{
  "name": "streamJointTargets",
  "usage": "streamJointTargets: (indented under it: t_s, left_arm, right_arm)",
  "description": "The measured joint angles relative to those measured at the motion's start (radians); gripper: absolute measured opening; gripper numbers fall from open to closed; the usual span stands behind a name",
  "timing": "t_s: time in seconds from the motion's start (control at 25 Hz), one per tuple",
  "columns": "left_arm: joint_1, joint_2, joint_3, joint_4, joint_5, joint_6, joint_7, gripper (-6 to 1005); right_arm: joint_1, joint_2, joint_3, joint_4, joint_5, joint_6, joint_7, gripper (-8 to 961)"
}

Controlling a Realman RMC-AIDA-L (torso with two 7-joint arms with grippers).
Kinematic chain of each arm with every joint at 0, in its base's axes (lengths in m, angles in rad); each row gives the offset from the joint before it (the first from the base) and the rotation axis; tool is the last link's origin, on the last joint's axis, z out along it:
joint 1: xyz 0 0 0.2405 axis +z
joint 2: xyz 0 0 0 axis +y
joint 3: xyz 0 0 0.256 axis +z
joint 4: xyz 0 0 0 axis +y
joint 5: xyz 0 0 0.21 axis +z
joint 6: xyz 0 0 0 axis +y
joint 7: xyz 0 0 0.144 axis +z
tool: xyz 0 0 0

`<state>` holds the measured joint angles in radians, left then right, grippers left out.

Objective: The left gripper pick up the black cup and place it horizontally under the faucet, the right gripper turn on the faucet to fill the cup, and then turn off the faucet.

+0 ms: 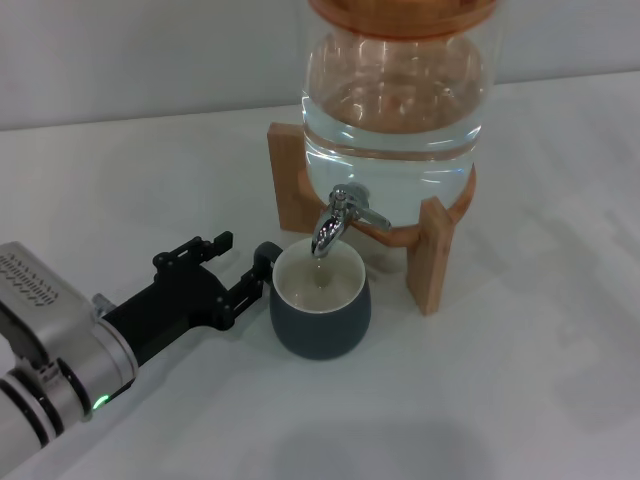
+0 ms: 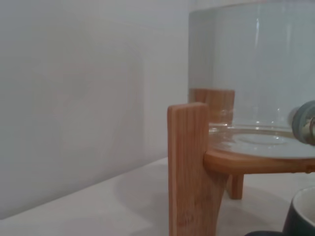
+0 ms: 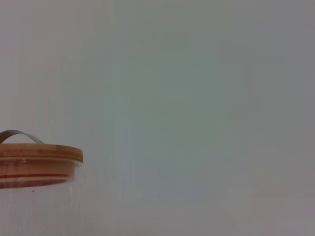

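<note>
The left gripper (image 1: 238, 268) lies low over the white table (image 1: 520, 380), reaching in from the robot's left on its silver-grey arm with the green light lit near the wrist. Its two linkage fingers are spread apart: the nearer one ends at the small loop handle of the black cup (image 1: 320, 310), touching or almost touching it, while the farther finger (image 1: 205, 245) sticks out free, away from the cup. It has hold of nothing that can be made out; whether the near fingertip presses the handle cannot be told.

Just ahead of the fingertips the black cup stands upright on the table, its cream inside facing up and its handle turned toward the gripper. Directly above the cup's mouth hangs the faucet (image 1: 340, 218), its spout pointing down into the cup and its lever slanting out to the side away from the gripper. Something pale shows below the spout inside the cup, but whether water is running cannot be told.

Beyond the faucet rises the glass dispenser (image 1: 395, 110), holding water, with a wooden lid on top, resting in a wooden stand (image 1: 432, 255) whose legs straddle the far side of the cup.

The right gripper shows in no view; its wrist camera sees only the dispenser's lid (image 3: 39, 153) against a plain wall.
</note>
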<state>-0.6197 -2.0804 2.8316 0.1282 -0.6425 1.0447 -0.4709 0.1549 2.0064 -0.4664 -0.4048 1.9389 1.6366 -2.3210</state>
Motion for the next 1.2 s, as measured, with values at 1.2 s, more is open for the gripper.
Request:
streamJointTargets:
  t_s: [1.2]
  left_arm:
    - [0.114, 0.008, 0.009, -0.320, 0.007, 0.419, -0.297, 574]
  right_arm:
    - [-0.032, -0.011, 0.002, -0.114, -0.084, -0.017, 0.134, 816]
